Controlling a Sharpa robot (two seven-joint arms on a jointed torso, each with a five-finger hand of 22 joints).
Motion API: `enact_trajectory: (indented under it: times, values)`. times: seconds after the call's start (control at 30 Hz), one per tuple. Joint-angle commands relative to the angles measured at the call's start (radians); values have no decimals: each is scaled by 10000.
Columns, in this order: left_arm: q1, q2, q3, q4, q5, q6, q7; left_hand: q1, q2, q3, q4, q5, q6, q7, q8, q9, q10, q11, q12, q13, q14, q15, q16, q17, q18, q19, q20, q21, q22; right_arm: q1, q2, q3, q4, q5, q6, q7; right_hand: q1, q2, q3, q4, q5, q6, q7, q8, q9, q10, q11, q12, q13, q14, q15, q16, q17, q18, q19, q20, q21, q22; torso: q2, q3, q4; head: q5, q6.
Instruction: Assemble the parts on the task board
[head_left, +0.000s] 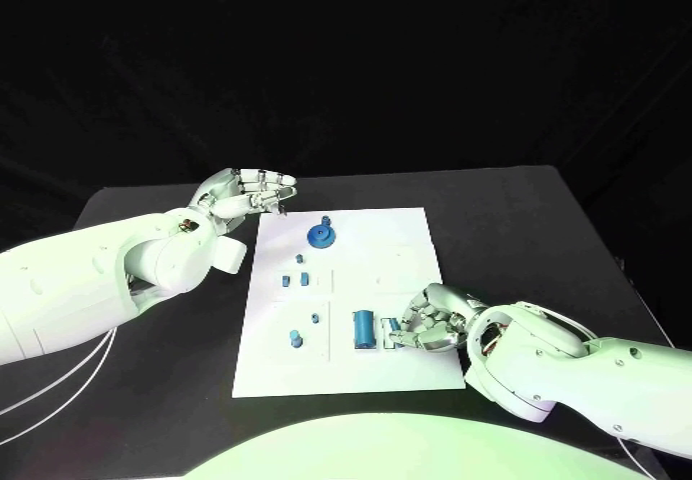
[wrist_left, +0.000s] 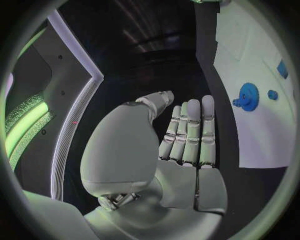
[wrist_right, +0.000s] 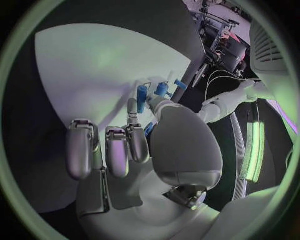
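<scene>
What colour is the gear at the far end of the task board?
Blue. The gear shows best in the left wrist view, against the white task board.

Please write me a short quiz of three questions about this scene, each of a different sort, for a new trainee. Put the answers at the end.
1. True or false: the left hand rests on the task board.
2. Multiple choice: near which part are the fingers of the right hand? A) the blue gear B) the blue cylinder C) no part at all
3. Fill in: the blue gear lies toward the board's ____ end, as seen from the robot.

Key:
1. False; it hangs beside the board's far left corner, holding nothing.
2. B; the hand is just to the cylinder's right.
3. far
</scene>
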Motion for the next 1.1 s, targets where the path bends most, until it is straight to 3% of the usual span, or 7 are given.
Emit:
enact_trajectory:
  times: [0.03, 0.67, 1.1]
  values:
    - [5, 14, 6, 35, 46, 157, 83, -19, 85, 16, 5, 33, -79, -15, 39, 17, -95, -6, 52, -16, -70, 31, -2, -9, 135, 13, 54, -30, -12, -41, 120, 0, -87, 256, -43, -28, -365, -51, -243, -15, -63, 5, 43, 27, 35, 295, -31, 41, 1410, 950, -26, 68, 2190, -154, 419, -5, 45, 2129, -3, 4, 5, -24, -27]
    - [5, 12, 6, 26, 43, 201, 12, -5, 82, 21, -3, 35, -83, -13, 48, 18, -105, -5, 67, -20, -73, 29, 1, -16, 135, 21, 51, -34, -11, -83, 415, -1, -206, 211, -34, -123, -468, -60, -335, -19, -65, -7, 37, 45, 57, 289, -36, 25, 1400, 945, -32, 58, 2165, -145, 405, -9, -1, 2117, -2, 0, 2, 10, -40]
    - [6, 2, 6, 3, 41, 226, -34, -15, 82, 18, 6, 35, -87, -10, 50, 17, -112, -1, 70, -22, -73, 32, 3, -19, 134, 23, 52, -37, -12, -91, 195, -1, 26, 138, 1, -87, -1682, 37, -1370, 15, -64, -49, -4, 165, 202, 302, -68, 19, 1416, 947, -58, 61, 2176, -143, 403, -30, -9, 2115, -15, -3, -11, 16, -40]
